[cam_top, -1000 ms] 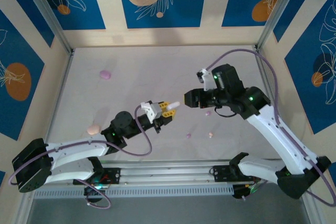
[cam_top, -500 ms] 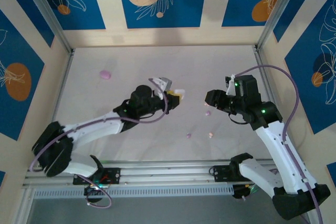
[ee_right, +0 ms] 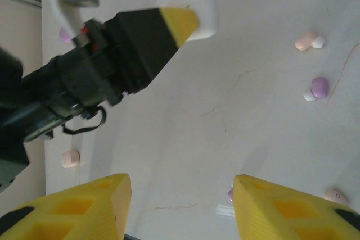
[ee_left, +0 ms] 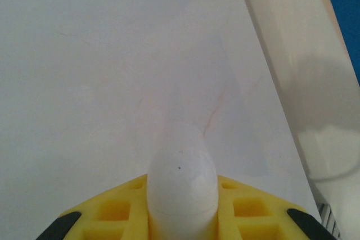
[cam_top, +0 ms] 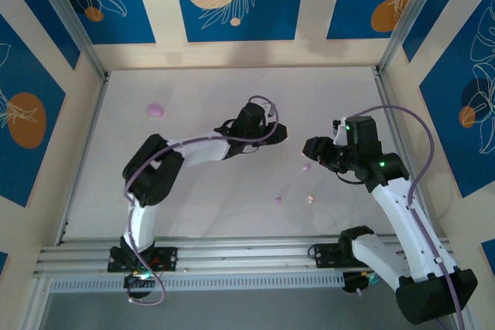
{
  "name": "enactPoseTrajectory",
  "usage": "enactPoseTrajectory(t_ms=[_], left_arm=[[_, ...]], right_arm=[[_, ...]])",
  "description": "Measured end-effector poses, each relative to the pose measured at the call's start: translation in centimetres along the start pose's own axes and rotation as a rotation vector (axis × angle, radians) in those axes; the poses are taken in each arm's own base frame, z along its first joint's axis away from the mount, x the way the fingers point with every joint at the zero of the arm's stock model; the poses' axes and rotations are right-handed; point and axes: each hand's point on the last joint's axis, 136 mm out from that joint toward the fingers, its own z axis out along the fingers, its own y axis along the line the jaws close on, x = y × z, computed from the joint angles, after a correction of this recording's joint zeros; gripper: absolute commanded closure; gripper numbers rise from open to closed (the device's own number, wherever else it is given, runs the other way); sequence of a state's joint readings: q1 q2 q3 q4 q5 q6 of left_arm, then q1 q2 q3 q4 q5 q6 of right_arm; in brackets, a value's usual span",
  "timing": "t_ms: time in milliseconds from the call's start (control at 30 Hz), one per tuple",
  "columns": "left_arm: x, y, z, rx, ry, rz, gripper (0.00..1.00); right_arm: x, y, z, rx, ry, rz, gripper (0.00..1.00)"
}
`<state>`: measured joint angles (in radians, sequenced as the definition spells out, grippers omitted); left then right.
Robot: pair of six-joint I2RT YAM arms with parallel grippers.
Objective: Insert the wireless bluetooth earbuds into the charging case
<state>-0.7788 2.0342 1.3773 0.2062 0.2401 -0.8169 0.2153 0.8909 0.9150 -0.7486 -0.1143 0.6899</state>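
My left gripper (ee_left: 181,186) is shut on a white egg-shaped charging case (ee_left: 181,167), which sticks out past the yellow fingers (ee_left: 112,209). From above, the left gripper (cam_top: 272,132) reaches to the middle of the table. My right gripper (cam_top: 310,147) faces it from the right, open and empty. In the right wrist view the same case (ee_right: 199,9) shows at the left gripper's tip, beyond the open right gripper (ee_right: 180,195). Loose earbuds lie on the table: a purple one (cam_top: 305,166), another purple one (cam_top: 278,199) and a pink one (cam_top: 311,199).
A purple pebble-like case (cam_top: 155,110) lies at the far left. A pink case (ee_right: 70,158) lies on the table in the right wrist view. The left arm's elbow (cam_top: 148,161) stands folded over the left half of the table. Metal frame posts edge the table.
The left arm has stretched forward and to the right, carrying the white case to the table's middle. The right gripper drew back to the right, then held still.
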Motion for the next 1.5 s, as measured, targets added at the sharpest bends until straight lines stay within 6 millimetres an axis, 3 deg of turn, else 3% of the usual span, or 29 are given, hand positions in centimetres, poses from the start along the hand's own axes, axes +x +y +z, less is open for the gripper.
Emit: enactPoseTrajectory(t_ms=[267, 667, 1267, 1400, 1500], left_arm=[[0.2, 3.0, 4.2, -0.082, 0.06, -0.116, 0.77], [-0.4, 6.6, 5.9, -0.167, 0.085, -0.201, 0.72], [-1.3, 8.9, 5.3, -0.301, 0.11, -0.141, 0.46], [-1.5, 9.7, 4.3, -0.374, 0.122, -0.074, 0.42], [-1.9, 10.7, 2.4, -0.459, 0.132, -0.017, 0.41]], right_arm=[[-0.7, -0.4, 0.1, -0.014, -0.019, 0.021, 0.48], [-1.2, -1.3, 1.6, -0.009, 0.021, 0.071, 0.48], [-1.4, -1.2, 2.0, -0.026, 0.034, 0.071, 0.48], [-1.3, -1.1, 2.0, -0.03, 0.037, 0.071, 0.48], [-1.3, -1.0, 2.0, -0.036, 0.041, 0.071, 0.48]])
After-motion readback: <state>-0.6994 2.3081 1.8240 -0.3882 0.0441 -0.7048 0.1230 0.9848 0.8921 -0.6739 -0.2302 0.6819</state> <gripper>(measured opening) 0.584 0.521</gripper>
